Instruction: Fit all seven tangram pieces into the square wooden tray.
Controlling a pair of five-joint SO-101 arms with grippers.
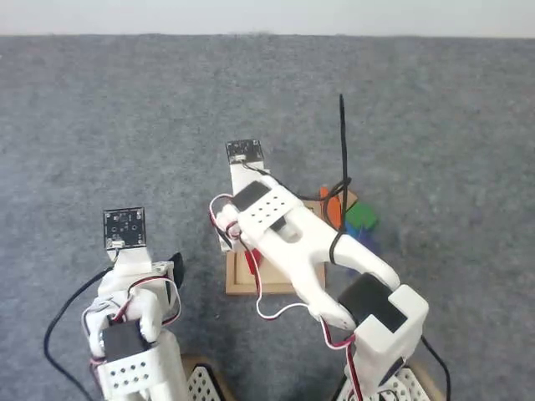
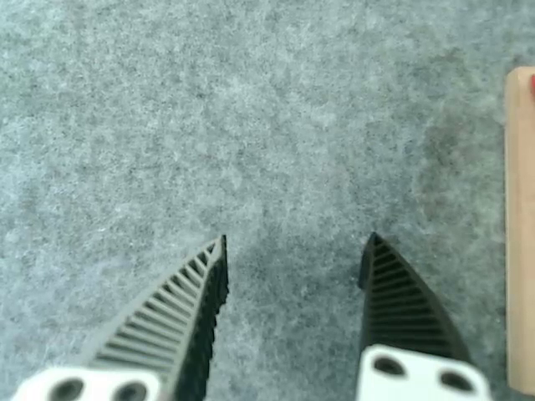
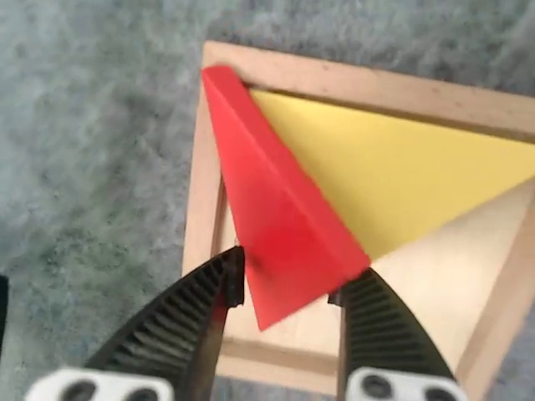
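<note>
High view: the right arm's white body hides most of the square wooden tray (image 1: 236, 282). An orange piece (image 1: 333, 209) and a green piece (image 1: 362, 218) lie on the grey carpet (image 1: 100, 109) just beside it, partly cut off by the arm.

Left wrist view: left gripper (image 2: 292, 251) spread wide, empty, over carpet, tray edge near.

Right wrist view: right gripper (image 3: 288, 271) clamps the red triangular piece (image 3: 276, 217), which is tilted with its tip on the tray rim and lies against the yellow triangular piece (image 3: 393, 167) flat in the tray.
</note>
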